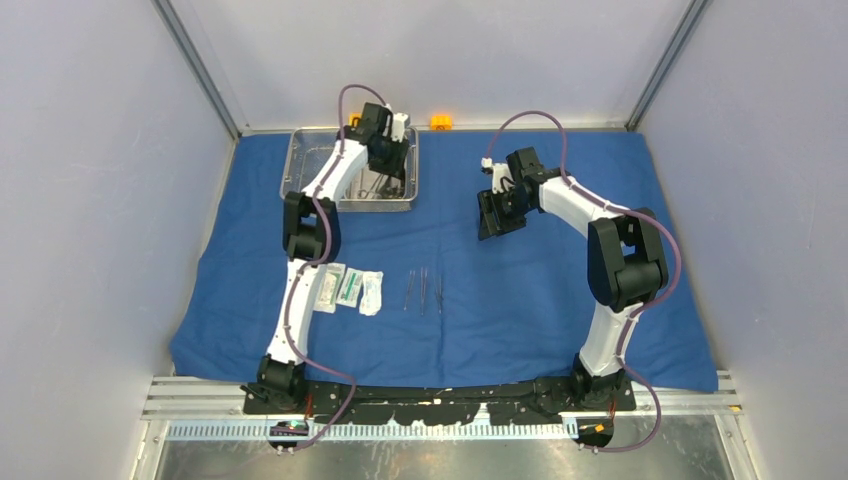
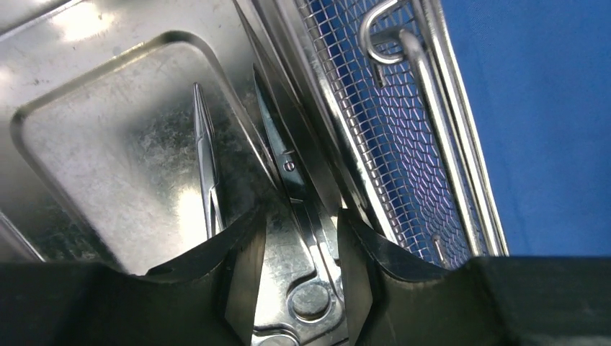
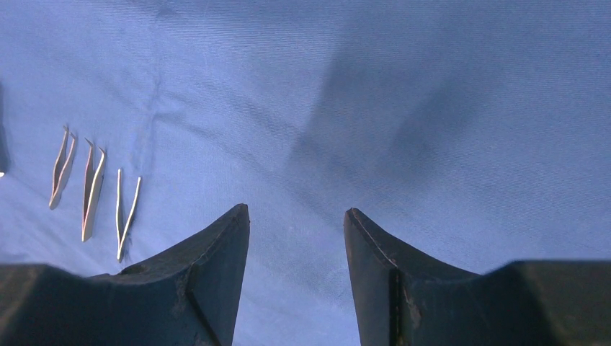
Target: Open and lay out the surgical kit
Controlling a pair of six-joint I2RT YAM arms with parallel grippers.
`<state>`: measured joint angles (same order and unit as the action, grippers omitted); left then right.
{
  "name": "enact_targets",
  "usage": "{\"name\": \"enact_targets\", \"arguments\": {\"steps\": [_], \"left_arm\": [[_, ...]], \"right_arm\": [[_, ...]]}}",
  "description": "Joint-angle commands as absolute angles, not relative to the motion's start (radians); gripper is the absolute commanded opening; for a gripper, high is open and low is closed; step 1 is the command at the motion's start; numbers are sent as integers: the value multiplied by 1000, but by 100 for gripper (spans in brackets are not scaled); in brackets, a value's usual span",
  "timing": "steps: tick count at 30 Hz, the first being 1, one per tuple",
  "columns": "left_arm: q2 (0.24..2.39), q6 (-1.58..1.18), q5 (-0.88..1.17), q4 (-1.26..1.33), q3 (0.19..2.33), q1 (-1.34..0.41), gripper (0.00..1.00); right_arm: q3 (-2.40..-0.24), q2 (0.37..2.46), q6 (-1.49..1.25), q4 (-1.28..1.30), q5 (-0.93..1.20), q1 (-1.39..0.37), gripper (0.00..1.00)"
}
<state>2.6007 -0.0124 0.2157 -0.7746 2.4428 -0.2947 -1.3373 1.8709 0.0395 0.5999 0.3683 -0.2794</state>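
The blue cloth wrap (image 1: 520,300) lies spread over the table. The steel mesh basket (image 1: 300,160) stands at the back left with the solid steel tray (image 2: 108,158) inside it. My left gripper (image 1: 385,165) reaches down into the tray. In the left wrist view its fingers (image 2: 301,216) are open and straddle the thin steel scissors (image 2: 292,176), which lean against the tray wall. A second thin instrument (image 2: 207,166) lies in the tray. Three forceps (image 1: 422,290) and three white-green packets (image 1: 350,288) lie on the cloth. My right gripper (image 1: 495,215) hovers open and empty over bare cloth (image 3: 297,216).
The mesh basket wall (image 2: 403,137) and its wire handle (image 2: 393,40) rise just right of the left fingers. A small orange block (image 1: 440,122) sits at the back edge. The forceps show at the left of the right wrist view (image 3: 90,187). Grey walls enclose the table.
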Motion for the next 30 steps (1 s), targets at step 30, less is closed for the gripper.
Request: {"name": "enact_targets", "arguments": {"steps": [30], "left_arm": [[2678,80,52,-988,2528,-283,22]], "right_arm": [[-1363,1849,52,594,385,-278,56]]}}
